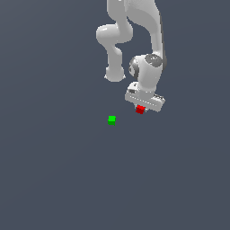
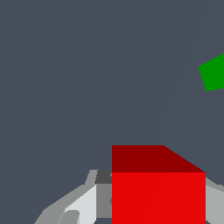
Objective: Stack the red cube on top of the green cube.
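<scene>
Nearest the wrist camera, the red cube point(image 2: 158, 197) sits pinched between the closed-in fingers of the gripper point(image 1: 141, 109), left of and nearer than the green cube point(image 1: 112, 120). It looks rigid, light and smooth-sided, so flat opposite faces suit the grip.

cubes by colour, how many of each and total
red cube: 1, at the gripper
green cube: 1, on the floor, apart from the red one
total: 2 cubes
</scene>
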You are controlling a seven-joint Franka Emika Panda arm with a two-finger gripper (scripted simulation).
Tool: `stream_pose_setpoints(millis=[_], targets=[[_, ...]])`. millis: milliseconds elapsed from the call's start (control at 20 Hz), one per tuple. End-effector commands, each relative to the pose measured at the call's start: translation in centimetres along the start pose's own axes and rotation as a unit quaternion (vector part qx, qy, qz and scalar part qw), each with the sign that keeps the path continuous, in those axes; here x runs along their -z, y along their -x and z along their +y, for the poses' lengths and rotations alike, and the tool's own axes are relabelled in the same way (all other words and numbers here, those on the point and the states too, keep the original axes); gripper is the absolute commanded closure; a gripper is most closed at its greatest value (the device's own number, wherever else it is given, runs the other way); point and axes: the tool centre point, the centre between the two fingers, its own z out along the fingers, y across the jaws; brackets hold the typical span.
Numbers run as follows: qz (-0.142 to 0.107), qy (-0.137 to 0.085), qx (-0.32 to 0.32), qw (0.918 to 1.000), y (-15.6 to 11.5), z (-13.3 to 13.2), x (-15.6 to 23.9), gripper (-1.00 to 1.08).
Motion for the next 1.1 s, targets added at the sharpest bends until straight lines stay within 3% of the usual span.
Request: stream_pose_setpoints(millis=[0, 550, 1050], targets=[[0.000, 0.000, 0.000, 1.0000, -1.3, 1.9, -0.5, 1.08], [0.000, 0.000, 0.000, 1.0000, -7.4, 10.3, -3.1, 1.08], [0.000, 0.000, 0.000, 1.0000, -9.9, 13.4, -4.1, 1.08]])
